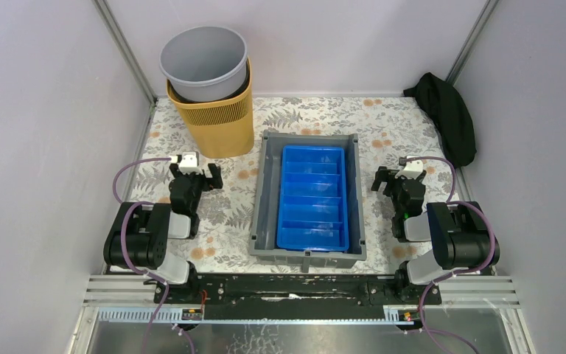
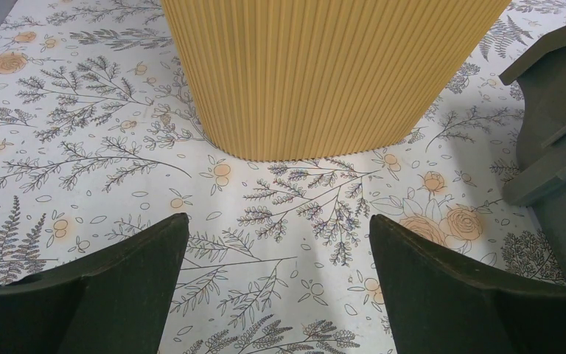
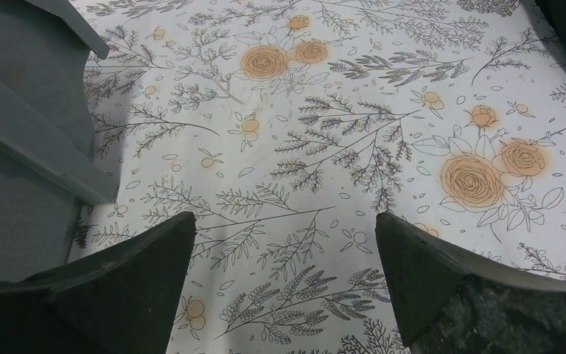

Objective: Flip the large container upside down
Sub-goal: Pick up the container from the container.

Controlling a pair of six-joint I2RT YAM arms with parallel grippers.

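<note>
The large container sits upright between both spread jaws.

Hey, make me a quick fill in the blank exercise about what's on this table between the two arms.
1. The grey crate holds a ____ tray.
2. The round grey bucket sits inside a ____ bin.
3. The crate's opening faces ____.
4. The left gripper and the right gripper are both ____, holding nothing.
Missing words: blue; yellow; up; open.
</note>
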